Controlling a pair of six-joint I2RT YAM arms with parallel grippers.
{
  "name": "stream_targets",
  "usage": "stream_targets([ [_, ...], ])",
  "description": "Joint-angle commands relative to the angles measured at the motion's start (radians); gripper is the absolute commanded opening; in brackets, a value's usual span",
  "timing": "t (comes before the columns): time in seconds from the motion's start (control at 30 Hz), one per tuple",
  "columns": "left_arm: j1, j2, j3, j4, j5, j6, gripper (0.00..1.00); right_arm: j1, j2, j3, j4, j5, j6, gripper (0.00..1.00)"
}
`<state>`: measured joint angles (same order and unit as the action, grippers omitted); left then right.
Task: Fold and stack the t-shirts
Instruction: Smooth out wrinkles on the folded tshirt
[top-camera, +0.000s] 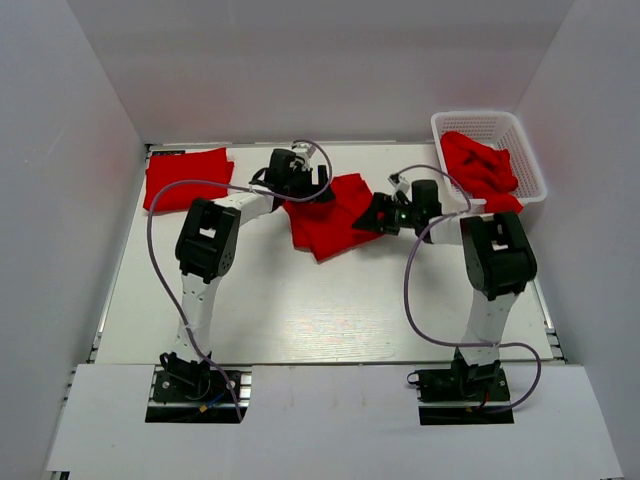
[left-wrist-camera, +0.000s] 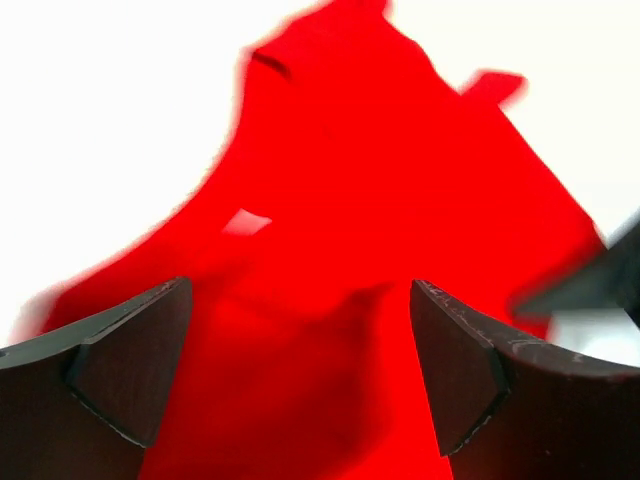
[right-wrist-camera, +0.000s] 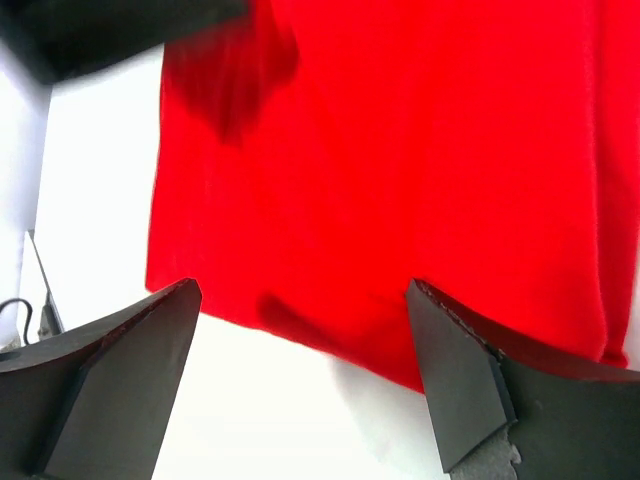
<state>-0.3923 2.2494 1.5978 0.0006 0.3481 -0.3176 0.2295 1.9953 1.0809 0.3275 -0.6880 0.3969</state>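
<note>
- Three places hold red cloth in the top view: a middle shirt (top-camera: 335, 222) crumpled at the centre of the table (top-camera: 300, 310), a folded shirt (top-camera: 186, 178) at the upper left, and basket shirts (top-camera: 478, 165) heaped at the upper right.
- The middle shirt lies loose and rumpled, partly doubled over itself and not yet a neat rectangle. It sits between the two grippers.
- The left gripper (top-camera: 312, 188) hangs over that shirt's upper left edge. Seen from its wrist, the left gripper (left-wrist-camera: 300, 360) has its fingers wide apart over the cloth, gripping nothing.
- The right gripper (top-camera: 372, 214) sits at the shirt's right edge. Seen from its wrist, the right gripper (right-wrist-camera: 300, 350) is likewise spread, with the shirt's hem just beyond the fingertips and bare table below.
- The folded shirt lies flat near the upper left corner of the table, well apart from the work. It looks like the start of the stack.
- The basket (top-camera: 478, 116), a white lattice, holds unfolded shirts, one draped over its near rim.
- Progress looks early: one shirt seems done, one is mid-fold, and the basket's load remains. How many shirts lie in it cannot be told.
</note>
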Motion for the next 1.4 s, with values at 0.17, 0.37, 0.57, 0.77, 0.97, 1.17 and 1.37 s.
stream_targets([
  [0.17,0.018,-0.031,0.119,-0.084,0.052,0.086,1.00,0.056,-0.156,-0.314,-0.004,0.107,0.048,0.90],
  [0.37,0.009,-0.155,0.056,-0.122,0.029,0.086,1.00,0.109,-0.308,-0.239,-0.148,0.145,-0.009,0.90],
  [0.57,0.000,-0.362,-0.110,-0.104,-0.113,0.087,1.00,0.100,-0.402,-0.038,-0.364,0.278,-0.095,0.90],
  [0.77,0.000,-0.348,-0.136,-0.077,-0.098,0.077,1.00,0.099,-0.276,0.138,-0.360,0.210,-0.099,0.90],
  [0.97,0.000,-0.254,-0.122,-0.018,0.014,0.006,1.00,0.094,-0.139,0.203,-0.263,0.115,-0.043,0.90],
  [1.17,0.000,-0.154,-0.165,0.122,0.072,-0.070,1.00,0.073,0.017,0.211,-0.049,0.088,-0.012,0.90],
  [1.37,0.010,-0.100,-0.260,0.128,-0.029,-0.107,0.98,0.028,0.135,0.151,0.283,0.071,0.153,0.90],
])
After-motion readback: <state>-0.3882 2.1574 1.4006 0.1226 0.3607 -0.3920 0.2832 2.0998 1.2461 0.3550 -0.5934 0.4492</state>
